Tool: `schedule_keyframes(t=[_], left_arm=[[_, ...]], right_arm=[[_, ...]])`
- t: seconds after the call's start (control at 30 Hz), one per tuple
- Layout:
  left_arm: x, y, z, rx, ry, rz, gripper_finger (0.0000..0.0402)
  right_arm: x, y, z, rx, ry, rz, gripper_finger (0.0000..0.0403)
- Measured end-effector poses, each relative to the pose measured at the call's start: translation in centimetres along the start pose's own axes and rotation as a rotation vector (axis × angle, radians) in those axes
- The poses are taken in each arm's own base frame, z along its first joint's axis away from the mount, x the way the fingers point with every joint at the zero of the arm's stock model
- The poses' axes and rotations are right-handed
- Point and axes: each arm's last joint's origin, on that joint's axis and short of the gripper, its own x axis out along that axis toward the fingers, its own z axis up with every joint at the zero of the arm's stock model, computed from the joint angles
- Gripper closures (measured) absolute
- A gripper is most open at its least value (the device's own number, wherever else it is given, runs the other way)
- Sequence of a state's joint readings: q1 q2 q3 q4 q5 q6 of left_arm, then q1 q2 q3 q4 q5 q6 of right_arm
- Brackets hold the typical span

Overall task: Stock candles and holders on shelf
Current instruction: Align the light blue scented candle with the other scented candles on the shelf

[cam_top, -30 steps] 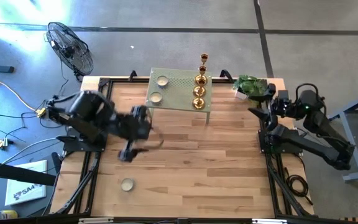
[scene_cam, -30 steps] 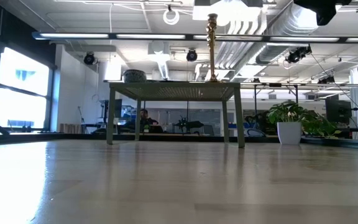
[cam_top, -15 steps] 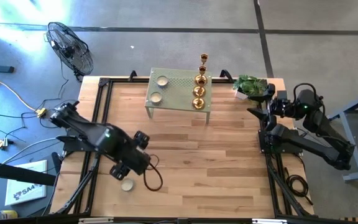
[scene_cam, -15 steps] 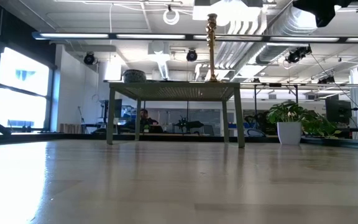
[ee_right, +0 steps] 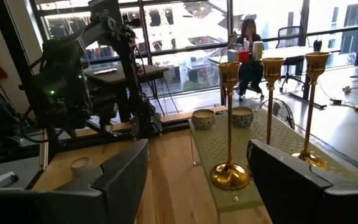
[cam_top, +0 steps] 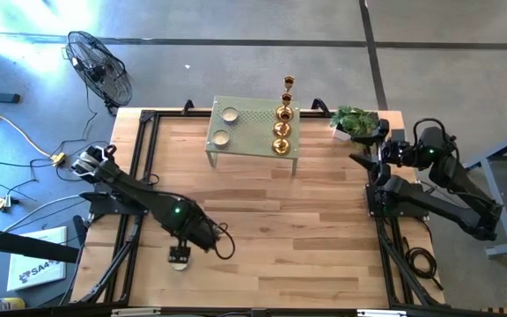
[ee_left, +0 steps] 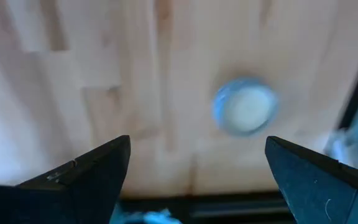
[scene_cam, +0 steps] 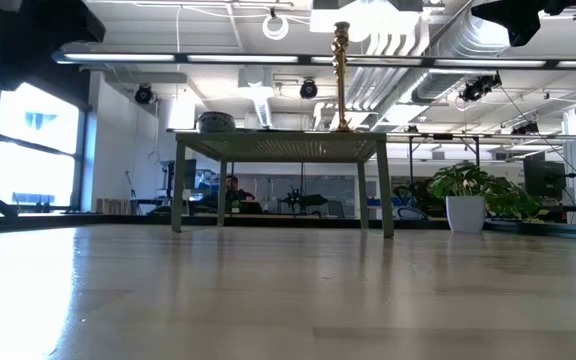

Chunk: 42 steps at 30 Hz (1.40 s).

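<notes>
Silvery-rimmed and pale cream, the last loose candle [ee_left: 245,106] lies flat on the wooden tabletop [cam_top: 306,220] near its front left edge, well apart from the sage-green shelf [cam_top: 255,129] at the back. The left gripper [cam_top: 180,256] hangs directly over it, its fingers [ee_left: 82,168] spread wide with nothing between them, the candle showing just ahead of the gap. Two candles [cam_top: 224,126] already sit on the shelf's left part, and three gold holders [cam_top: 282,116] stand in a row along its right side.

The candle looks light, stiff and low, with a smooth metal cup that may slip; a hold across its rim from opposite sides, squarely centred, seems safest.

The right gripper [ee_right: 197,180] waits by the potted plant [cam_top: 356,121] at the table's right rear, jaws apart and empty.
</notes>
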<state>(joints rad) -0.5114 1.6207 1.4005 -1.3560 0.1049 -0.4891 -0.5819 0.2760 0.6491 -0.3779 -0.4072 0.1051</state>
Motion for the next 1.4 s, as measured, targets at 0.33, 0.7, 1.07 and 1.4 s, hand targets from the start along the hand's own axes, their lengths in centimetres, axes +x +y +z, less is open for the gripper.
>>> schedule_keyframes(t=[0.33, 0.7, 1.07, 1.4], left_arm=[[0.3, -4.7, -0.6, 0.079, -0.137, -0.142, 0.0034], [1.1, -8.0, -3.9, 0.199, -0.186, -0.019, 0.0034], [6.1, -7.3, -4.4, 0.195, -0.178, 0.011, 0.0034], [8.8, -6.8, -4.5, 0.182, -0.200, -0.017, 0.0034]], right_arm=[[0.0, 0.0, 0.0, 0.000, 0.002, 0.001, 0.0137], [0.0, 0.0, 0.0, 0.007, 0.000, 0.001, 0.0137], [0.0, 0.1, 0.0, 0.026, 0.003, 0.035, 0.0137], [0.0, 0.1, 0.0, 0.029, 0.004, 0.041, 0.0137]])
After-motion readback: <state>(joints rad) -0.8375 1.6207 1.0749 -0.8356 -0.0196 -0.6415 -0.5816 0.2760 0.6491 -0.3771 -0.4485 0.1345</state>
